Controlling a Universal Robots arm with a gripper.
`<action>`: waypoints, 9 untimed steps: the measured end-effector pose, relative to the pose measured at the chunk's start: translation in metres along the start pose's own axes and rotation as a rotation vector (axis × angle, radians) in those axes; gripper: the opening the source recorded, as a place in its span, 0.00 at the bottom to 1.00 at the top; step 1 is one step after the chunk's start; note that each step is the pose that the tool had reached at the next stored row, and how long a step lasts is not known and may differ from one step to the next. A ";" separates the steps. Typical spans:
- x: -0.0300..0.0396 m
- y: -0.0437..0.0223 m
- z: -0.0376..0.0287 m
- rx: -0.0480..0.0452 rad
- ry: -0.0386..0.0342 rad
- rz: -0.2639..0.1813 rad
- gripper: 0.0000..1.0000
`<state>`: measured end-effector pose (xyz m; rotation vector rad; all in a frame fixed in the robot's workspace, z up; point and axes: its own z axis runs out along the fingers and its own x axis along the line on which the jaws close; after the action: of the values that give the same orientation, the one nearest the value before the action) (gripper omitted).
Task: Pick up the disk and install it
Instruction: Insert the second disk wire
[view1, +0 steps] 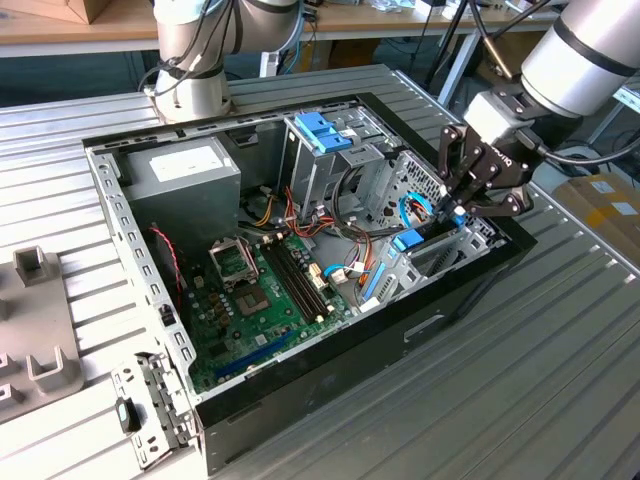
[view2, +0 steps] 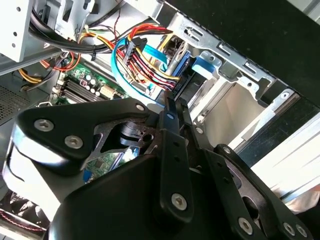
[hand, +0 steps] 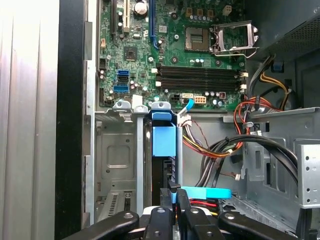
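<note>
Disk (hand: 164, 150) on edge, upright in bay

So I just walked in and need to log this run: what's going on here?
A robot arm has its gripper down inside an open computer case on a metal table, at the drive bay on the exterior view's right. The fingers are closed together over a dark, blue-framed part standing on edge in the bay slot, apparently the disk. It looks largely seated, beside the motherboard.
</note>
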<state>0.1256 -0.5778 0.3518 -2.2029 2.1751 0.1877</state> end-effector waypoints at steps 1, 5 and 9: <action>0.0000 -0.0008 0.0001 -0.0001 0.0001 0.000 0.16; 0.0001 -0.0019 0.0006 -0.0001 0.0001 -0.001 0.16; 0.0002 -0.0006 0.0013 0.0001 -0.0007 -0.001 0.16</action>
<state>0.1261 -0.5778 0.3504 -2.2036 2.1735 0.1883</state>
